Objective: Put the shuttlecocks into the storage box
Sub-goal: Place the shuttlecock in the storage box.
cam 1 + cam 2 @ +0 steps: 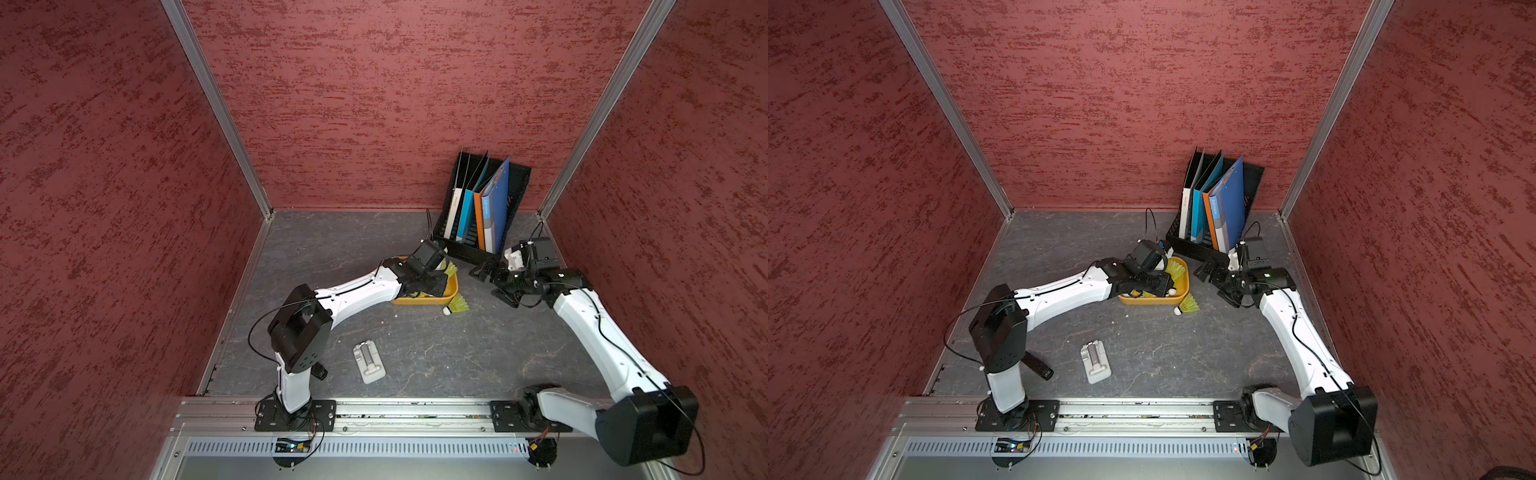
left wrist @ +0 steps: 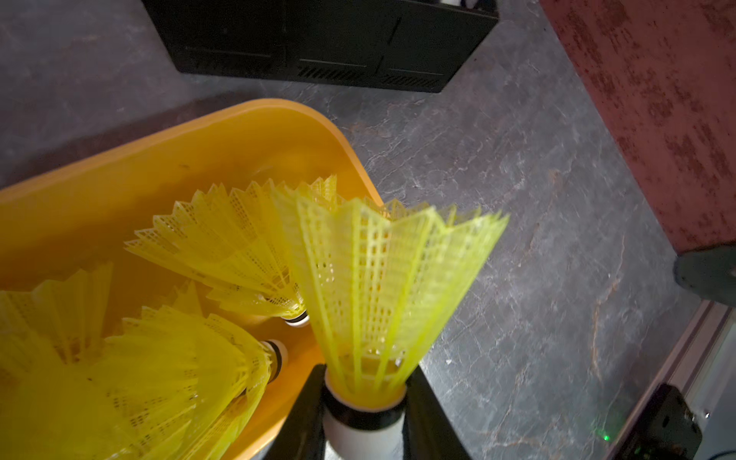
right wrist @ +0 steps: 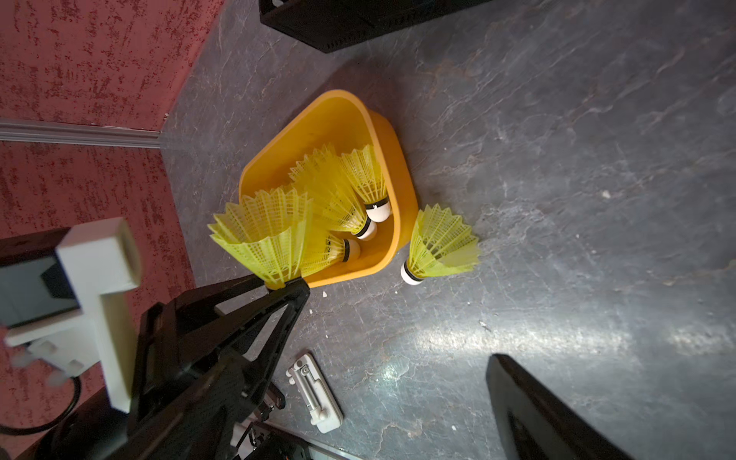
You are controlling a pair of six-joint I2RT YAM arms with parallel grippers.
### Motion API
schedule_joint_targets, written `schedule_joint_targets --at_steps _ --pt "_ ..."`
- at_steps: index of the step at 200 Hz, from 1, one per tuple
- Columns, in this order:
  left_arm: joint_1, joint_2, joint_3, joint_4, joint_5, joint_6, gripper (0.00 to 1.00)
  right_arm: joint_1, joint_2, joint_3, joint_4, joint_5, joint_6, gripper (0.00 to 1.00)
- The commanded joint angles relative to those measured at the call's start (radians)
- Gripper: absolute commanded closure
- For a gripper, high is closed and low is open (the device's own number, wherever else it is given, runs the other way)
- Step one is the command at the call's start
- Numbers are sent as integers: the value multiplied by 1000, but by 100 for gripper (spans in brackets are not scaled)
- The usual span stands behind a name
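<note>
Half over storage box [image 2: 159, 167] w/ left tool [image 2: 364, 402], pinching shuttlecock [image 2: 382, 286] by cork to spare skirt, w/ right tool [image 1: 494, 284] spread, empty, facing stray shuttlecock [image 3: 438, 243] ahead.

Bare floor [image 1: 415, 345] between storage box [image 1: 419, 300] and pale grey block [image 1: 369, 368]; black file rack [image 1: 519, 183] just behind the box.

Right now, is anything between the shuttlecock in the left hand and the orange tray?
Nothing visible. The left hand grips a neon yellow plastic shuttlecock by its white tip right at the rim of the shallow orange plastic tray. Several shuttlecocks already lie inside, so it may land on them.
</note>
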Motion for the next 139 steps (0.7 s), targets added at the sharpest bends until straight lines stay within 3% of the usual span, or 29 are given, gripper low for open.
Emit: schedule_joint_targets --at_steps 1,46,139 --pt "-5 35 27 79 -27 -158 83 -8 25 25 55 28 -35 1" --pt "-14 94 63 84 -79 -295 84 -11 97 16 65 19 -26 1" --pt "-48 148 116 6 -141 -359 85 -13 145 19 68 20 -23 2"
